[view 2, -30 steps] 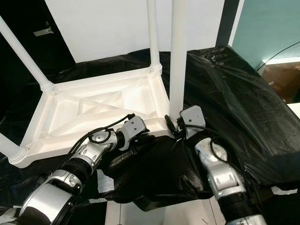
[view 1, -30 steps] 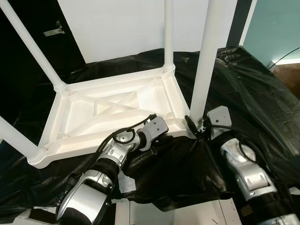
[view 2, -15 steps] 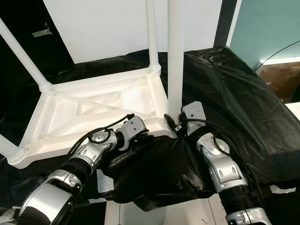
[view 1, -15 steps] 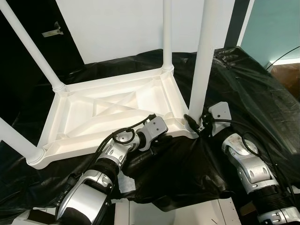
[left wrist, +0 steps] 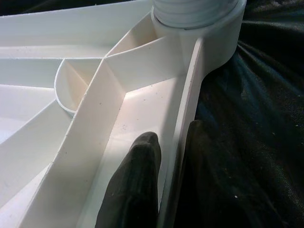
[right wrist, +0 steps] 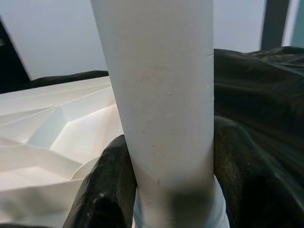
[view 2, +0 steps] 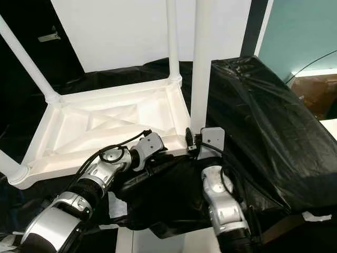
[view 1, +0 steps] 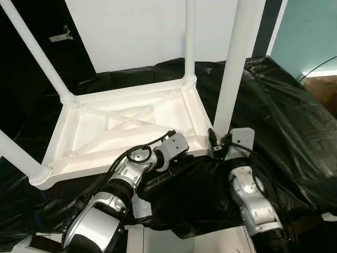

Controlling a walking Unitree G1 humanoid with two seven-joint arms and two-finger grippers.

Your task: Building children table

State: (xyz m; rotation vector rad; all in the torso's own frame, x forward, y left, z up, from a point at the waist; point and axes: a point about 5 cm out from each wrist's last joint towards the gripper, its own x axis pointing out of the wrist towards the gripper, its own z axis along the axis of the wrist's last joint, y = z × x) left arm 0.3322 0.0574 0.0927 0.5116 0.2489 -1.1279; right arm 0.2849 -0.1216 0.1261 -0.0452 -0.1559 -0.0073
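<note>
The left gripper (left wrist: 166, 156) is pinching the upturned white table (view 1: 131, 118) rim; the right gripper (right wrist: 166, 175) is clasping the near-corner leg (view 1: 231, 68) at its base.

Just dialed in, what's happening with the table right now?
The white children's table lies upside down on black plastic sheeting, with four legs standing up from its corners. The right gripper is closed around the base of the near-right leg at its socket. The left gripper pinches the table's near edge rib, one finger inside the frame and one outside, steadying it.
</note>
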